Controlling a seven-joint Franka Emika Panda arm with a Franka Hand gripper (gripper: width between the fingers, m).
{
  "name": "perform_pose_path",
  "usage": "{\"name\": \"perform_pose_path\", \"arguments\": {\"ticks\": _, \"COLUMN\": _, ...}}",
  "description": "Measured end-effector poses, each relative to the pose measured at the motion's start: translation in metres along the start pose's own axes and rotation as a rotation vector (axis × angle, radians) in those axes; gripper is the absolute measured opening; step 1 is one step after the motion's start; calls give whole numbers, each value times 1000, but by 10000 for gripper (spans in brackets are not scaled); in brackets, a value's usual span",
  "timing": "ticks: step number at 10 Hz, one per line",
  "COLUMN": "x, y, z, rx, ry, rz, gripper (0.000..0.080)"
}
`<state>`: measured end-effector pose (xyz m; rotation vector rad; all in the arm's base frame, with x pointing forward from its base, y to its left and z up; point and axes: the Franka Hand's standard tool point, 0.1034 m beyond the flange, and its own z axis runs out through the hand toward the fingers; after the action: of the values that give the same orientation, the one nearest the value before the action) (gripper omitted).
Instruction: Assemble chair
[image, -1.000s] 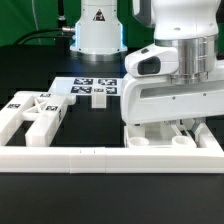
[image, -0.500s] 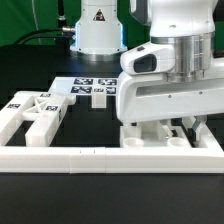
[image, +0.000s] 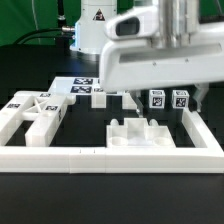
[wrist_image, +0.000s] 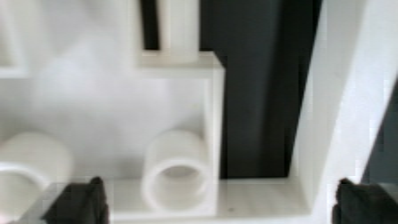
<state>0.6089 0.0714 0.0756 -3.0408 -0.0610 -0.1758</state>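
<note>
Two dark fingertips stand at either edge of the wrist view, so we read the claw as spread wide and holding nothing. Between them lies the slab, a chunky white chair part with two rounded stubs on its face. A strip of the black surface separates it from the white rail.

From the exterior view, we see the slab flat on the surface, with its near edge against the long rail. Behind it, a tagged post stands upright with a second post just beside it, both partly under the arm's white housing. Well apart, toward the exterior view's left, sits a cluster of further chair pieces. The marker board lies behind them.
</note>
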Motion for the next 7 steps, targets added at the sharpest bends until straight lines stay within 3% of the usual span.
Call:
{"name": "perform_pose_path", "arguments": {"ticks": 2, "x": -16, "y": 10, "z": -1, "rx": -7, "ry": -3, "rz": 5, "gripper": 649}}
{"name": "perform_pose_path", "arguments": {"ticks": 6, "x": -16, "y": 12, "z": 1, "rx": -8, "ry": 0, "rz": -15, "gripper": 649}}
{"name": "perform_pose_path", "arguments": {"ticks": 7, "x": -24, "y": 24, "z": 6, "rx": -12, "ry": 17, "rz": -41, "gripper": 649}}
